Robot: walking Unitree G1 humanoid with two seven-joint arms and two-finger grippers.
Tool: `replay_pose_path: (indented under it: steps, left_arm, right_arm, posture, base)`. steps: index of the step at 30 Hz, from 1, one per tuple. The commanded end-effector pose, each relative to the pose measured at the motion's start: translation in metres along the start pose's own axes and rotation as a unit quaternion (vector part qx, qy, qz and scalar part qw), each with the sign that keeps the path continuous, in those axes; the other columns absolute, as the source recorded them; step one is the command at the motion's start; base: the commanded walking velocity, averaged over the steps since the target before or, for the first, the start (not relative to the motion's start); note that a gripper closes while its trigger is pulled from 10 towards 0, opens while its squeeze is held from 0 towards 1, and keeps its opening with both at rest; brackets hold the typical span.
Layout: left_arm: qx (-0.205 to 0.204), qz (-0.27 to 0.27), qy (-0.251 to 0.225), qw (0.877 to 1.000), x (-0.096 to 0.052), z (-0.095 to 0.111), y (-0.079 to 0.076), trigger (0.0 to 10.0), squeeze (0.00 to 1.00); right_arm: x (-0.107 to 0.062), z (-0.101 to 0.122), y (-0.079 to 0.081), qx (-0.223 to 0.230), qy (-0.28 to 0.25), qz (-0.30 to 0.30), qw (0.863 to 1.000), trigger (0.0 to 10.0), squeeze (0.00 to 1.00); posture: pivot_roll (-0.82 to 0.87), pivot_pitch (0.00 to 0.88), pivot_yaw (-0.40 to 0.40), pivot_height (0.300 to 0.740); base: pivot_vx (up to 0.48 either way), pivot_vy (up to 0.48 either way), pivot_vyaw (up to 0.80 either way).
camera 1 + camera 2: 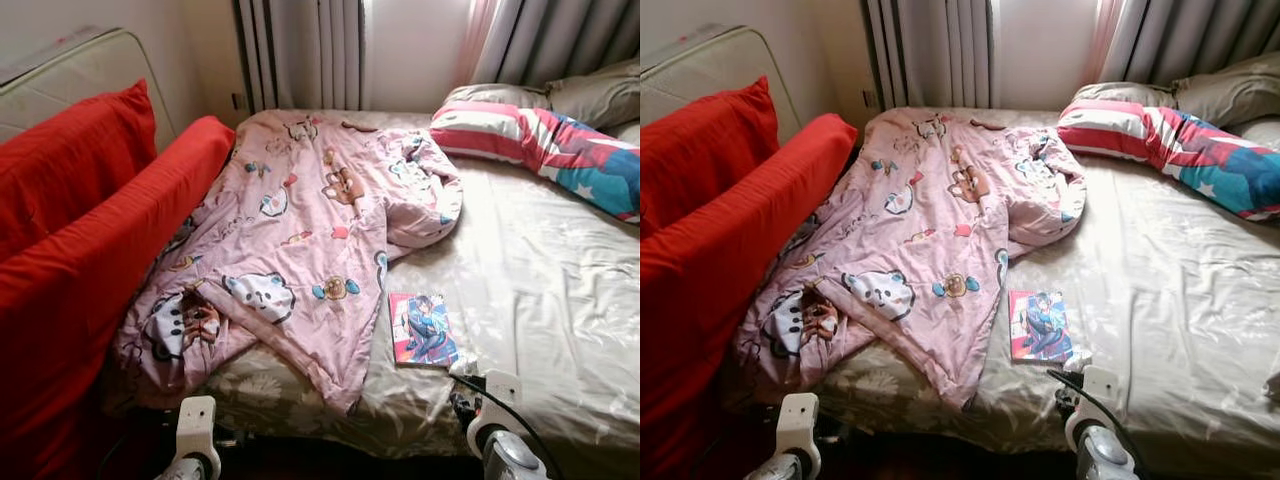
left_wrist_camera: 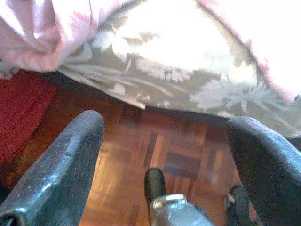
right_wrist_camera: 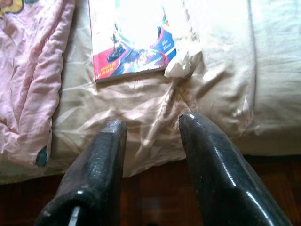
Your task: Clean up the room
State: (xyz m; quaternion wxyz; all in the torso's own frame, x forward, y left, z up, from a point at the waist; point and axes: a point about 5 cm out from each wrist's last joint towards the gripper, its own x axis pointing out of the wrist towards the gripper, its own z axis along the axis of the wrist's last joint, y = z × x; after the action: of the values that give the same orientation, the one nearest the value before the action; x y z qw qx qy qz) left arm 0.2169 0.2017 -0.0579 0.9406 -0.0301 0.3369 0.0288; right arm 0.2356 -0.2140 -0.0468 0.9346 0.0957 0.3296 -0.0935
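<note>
Right gripper [image 3: 151, 123]: fingers apart, holding nothing, low at the near edge of the bed [image 1: 560, 300]. Just ahead and a bit to its left, flat on the sheet: a comic book [image 1: 422, 329], long side pointing away up the bed, beside the pink blanket [image 1: 300, 240]. Small crumpled paper [image 3: 181, 65] touching the book's near corner. Left gripper [image 2: 164, 136]: also open, empty, farther off, above the wood floor [image 2: 164, 155]. Probably a right-arm job.

pink cartoon quilt [image 1: 300, 230], red cushions [image 1: 90, 220], perhaps floral sheet [image 1: 540, 290].
</note>
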Motion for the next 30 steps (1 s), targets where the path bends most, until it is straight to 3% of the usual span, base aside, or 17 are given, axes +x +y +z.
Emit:
replay_pose_path:
  steps: [1,7,9,11,14,16,22,28,30]
  left_arm:
    - [-0.01,0.009,-0.013,1.0,-0.002,-0.002,0.002,10.0,0.0]
    - [-0.015,0.016,-0.062,0.998,-0.004,0.005,0.001,10.0,0.0]
    - [0.007,0.019,-0.138,0.99,0.011,0.069,0.006,10.0,0.0]
    - [0.012,0.018,-0.181,0.983,0.014,0.102,0.007,10.0,0.0]
    - [0.008,0.009,-0.21,0.978,0.011,0.105,0.008,10.0,0.0]
    - [0.013,0.005,-0.25,0.968,0.01,0.123,0.003,10.0,0.0]
    - [0.031,-0.008,-0.297,0.954,0.007,0.142,-0.005,10.0,0.0]
    - [0.033,-0.013,-0.304,0.952,0.003,0.13,-0.006,10.0,0.0]
    - [0.045,-0.023,-0.322,0.945,-0.002,0.129,-0.005,10.0,0.0]
  right_arm:
    - [-0.001,-0.001,0.0,0.006,-0.01,-0.002,1.0,10.0,0.0]
    - [-0.002,0.006,-0.001,0.011,-0.05,-0.005,0.999,10.0,0.0]
    - [-0.002,0.007,-0.001,0.015,-0.059,-0.006,0.998,10.0,0.0]
    - [-0.003,0.007,-0.002,0.019,-0.066,-0.006,0.998,10.0,0.0]
    - [-0.005,0.006,-0.002,0.027,-0.081,-0.002,0.996,10.0,0.0]
    - [-0.005,0.006,-0.002,0.013,-0.086,0.003,0.996,10.0,0.0]
    - [-0.009,0.001,-0.006,0.018,-0.098,-0.005,0.995,10.0,0.0]
    - [-0.015,-0.009,-0.011,0.007,-0.102,-0.011,0.995,10.0,0.0]
    - [-0.018,-0.009,-0.013,-0.024,-0.118,-0.008,0.993,10.0,0.0]
  posture:
    - [-0.03,0.0,0.03,0.74]
    - [-0.03,0.0,0.019,0.74]
    - [-0.03,0.0,0.017,0.74]
    - [-0.04,0.0,0.013,0.74]
    - [-0.05,0.011,0.01,0.74]
    - [-0.05,0.019,0.009,0.74]
    - [-0.06,0.019,0.011,0.74]
    - [-0.07,0.016,0.009,0.74]
    - [-0.07,0.017,0.007,0.74]
  base:
    - [0.0,0.0,0.0]
    - [0.0,0.0,0.0]
    - [0.0,0.0,0.0]
    - [0.0,0.0,0.0]
    - [0.0,0.0,0.0]
    - [0.0,0.0,0.0]
    - [0.0,0.0,0.0]
    - [0.0,0.0,0.0]
    - [0.0,0.0,0.0]
